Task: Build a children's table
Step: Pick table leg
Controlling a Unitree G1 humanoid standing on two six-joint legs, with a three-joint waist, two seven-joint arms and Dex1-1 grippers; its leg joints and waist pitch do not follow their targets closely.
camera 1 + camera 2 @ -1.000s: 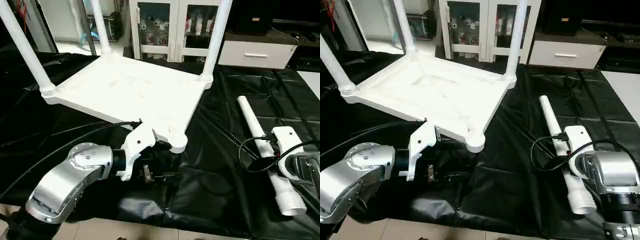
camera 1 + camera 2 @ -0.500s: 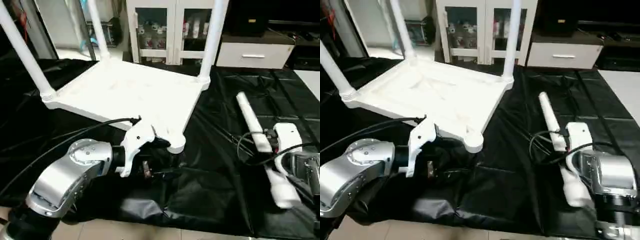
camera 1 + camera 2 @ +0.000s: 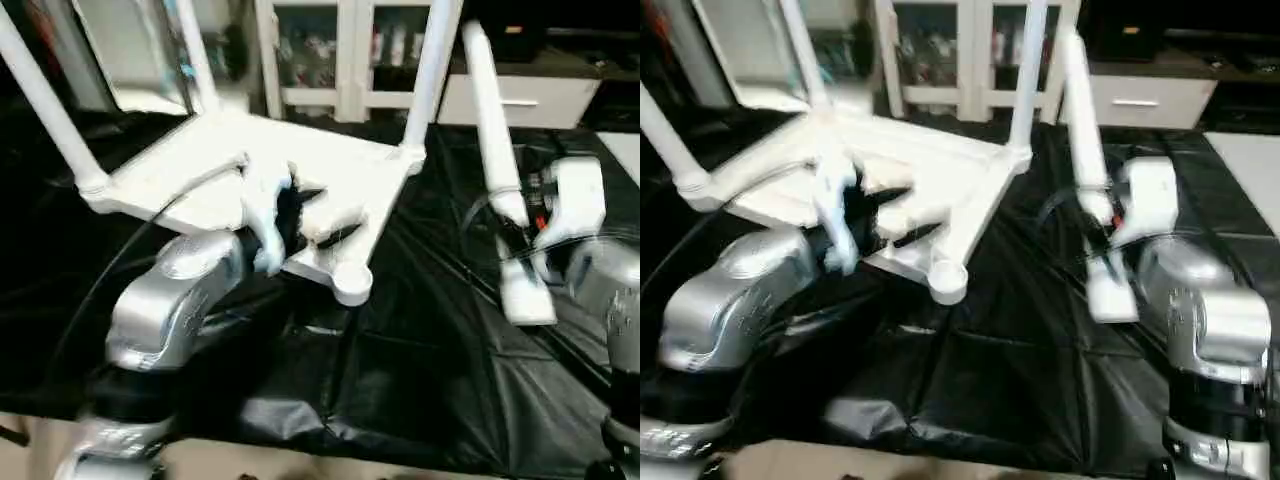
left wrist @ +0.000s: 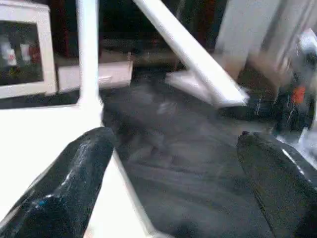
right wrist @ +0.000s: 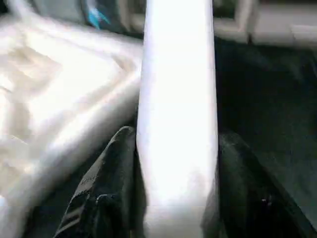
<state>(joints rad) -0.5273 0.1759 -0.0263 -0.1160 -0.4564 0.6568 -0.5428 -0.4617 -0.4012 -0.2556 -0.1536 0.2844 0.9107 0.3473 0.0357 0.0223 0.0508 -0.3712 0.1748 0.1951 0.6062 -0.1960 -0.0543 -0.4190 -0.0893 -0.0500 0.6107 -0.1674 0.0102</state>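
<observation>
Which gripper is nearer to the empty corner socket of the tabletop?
Left. The left gripper hovers over the tabletop just behind the empty socket. The right gripper is off to the side, over the black sheet, holding the fourth leg.

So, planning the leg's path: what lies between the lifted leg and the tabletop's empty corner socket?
Just bare black sheet below, seen in the left eye view. The leg, held by the right gripper, hangs beside the socket with nothing between them.

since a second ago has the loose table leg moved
Yes. The loose leg in the right gripper has come up off the black sheet and now stands tilted, its thin end up beside the tabletop's far right leg.
</observation>
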